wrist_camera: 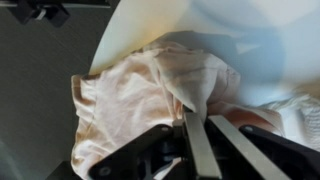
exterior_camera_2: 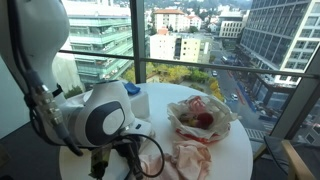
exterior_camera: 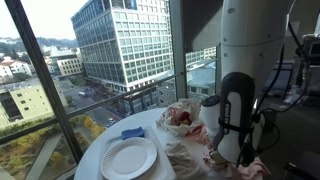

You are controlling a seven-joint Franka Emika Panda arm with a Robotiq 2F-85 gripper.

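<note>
Pink cloth (wrist_camera: 130, 95) in tool (wrist_camera: 198, 120); white plate (exterior_camera: 128, 157), bag (exterior_camera_2: 180, 112) nearby.

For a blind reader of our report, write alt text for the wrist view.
The pincer is shut on a raised fold of a pale pink cloth, which lies crumpled near the curved edge of a white table. Dark floor shows beyond the table's edge.
</note>
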